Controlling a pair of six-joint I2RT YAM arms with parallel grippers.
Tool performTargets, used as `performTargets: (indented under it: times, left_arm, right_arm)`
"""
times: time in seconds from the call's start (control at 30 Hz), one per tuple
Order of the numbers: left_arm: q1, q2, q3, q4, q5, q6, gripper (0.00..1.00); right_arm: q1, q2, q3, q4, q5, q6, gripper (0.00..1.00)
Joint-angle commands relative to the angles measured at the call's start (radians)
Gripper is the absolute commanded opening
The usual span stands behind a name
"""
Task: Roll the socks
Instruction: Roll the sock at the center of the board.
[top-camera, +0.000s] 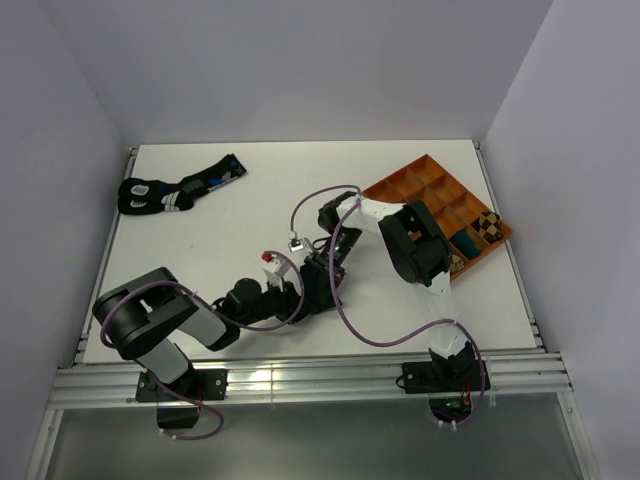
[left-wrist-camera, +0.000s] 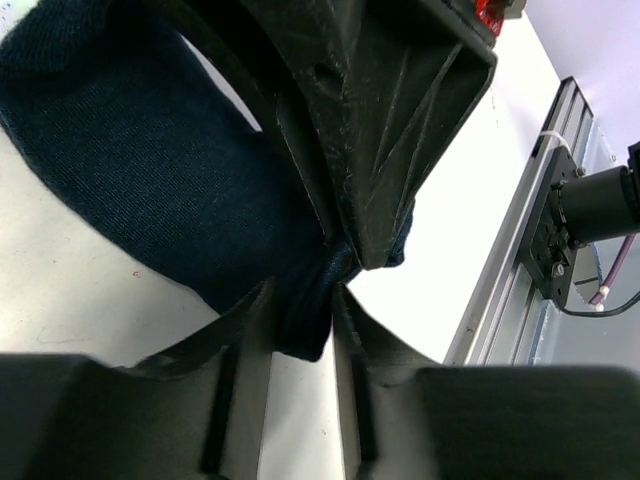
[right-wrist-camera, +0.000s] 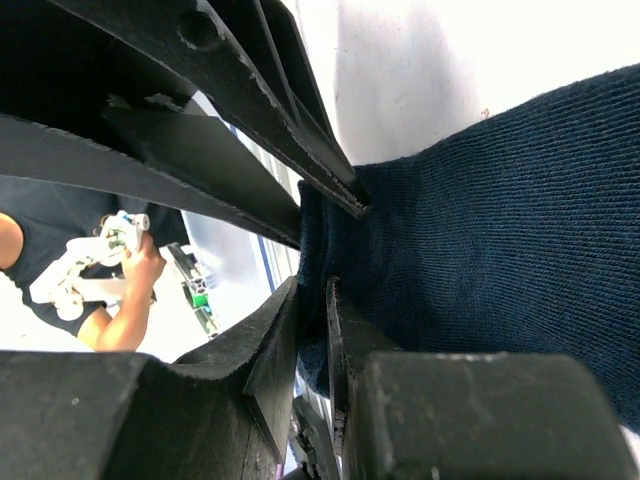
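White table (top-camera: 230, 230), blk socks (top-camera: 180, 187) w/ blue-white marks far-left, orange tray (top-camera: 405, 185) far-right, navy sock (left-wrist-camera: 130, 170) mid.

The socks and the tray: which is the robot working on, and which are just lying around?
In the job: navy sock, left gripper, right gripper, both pinching it.
Lying about: black socks, orange tray.

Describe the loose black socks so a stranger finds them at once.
On the white table, look to the far left corner, opposite the orange tray. The black socks lie there alone; blue and white markings distinguish them from the plain navy sock.
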Motion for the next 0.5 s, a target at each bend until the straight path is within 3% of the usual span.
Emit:
performTargets:
  times: [0.0, 0.33, 0.47]
  left_arm:
    - [-0.006, 0.023, 0.022, 0.074, 0.031, -0.002, 0.32]
    - [-0.006, 0.048, 0.035, 0.106, 0.06, -0.038, 0.02]
    - [-0.006, 0.029, 0.057, 0.053, 0.066, -0.055, 0.0]
  right_arm:
    - [-0.007, 0.018, 0.039, -0.035, -0.036, -0.019, 0.22]
    - [-0.01, 0.009, 0.016, 0.014, -0.011, 0.025, 0.22]
    - [-0.012, -0.019, -0.016, 0.076, 0.042, 0.079, 0.27]
